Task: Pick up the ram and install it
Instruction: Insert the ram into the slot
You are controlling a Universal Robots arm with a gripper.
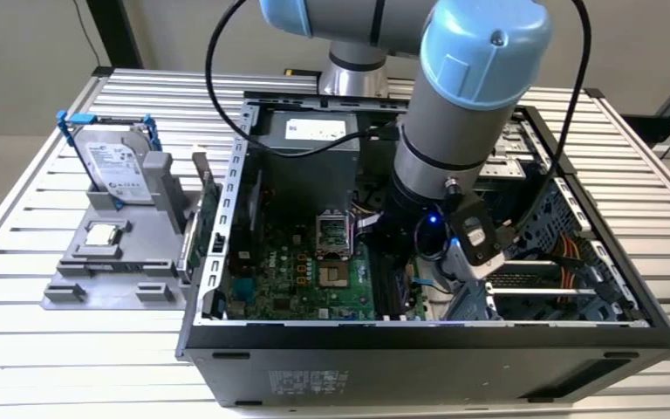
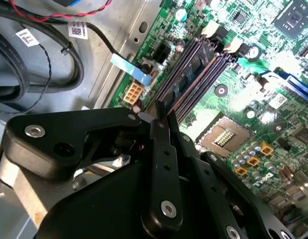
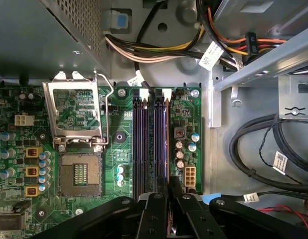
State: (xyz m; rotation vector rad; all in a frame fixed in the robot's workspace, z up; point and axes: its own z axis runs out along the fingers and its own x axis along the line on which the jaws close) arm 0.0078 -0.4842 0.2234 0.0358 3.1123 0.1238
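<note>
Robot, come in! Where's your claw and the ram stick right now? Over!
Gripper down inside the case, over the memory slots. Ram sits in a slot between the fingertips. Cables lie beside, not blocking.

Slatted metal table (image 1: 32, 367), grey floor (image 1: 10, 78)

In both wrist views the end effector (image 3: 169, 199) hides the near ends of the memory slots (image 3: 150, 144).
</note>
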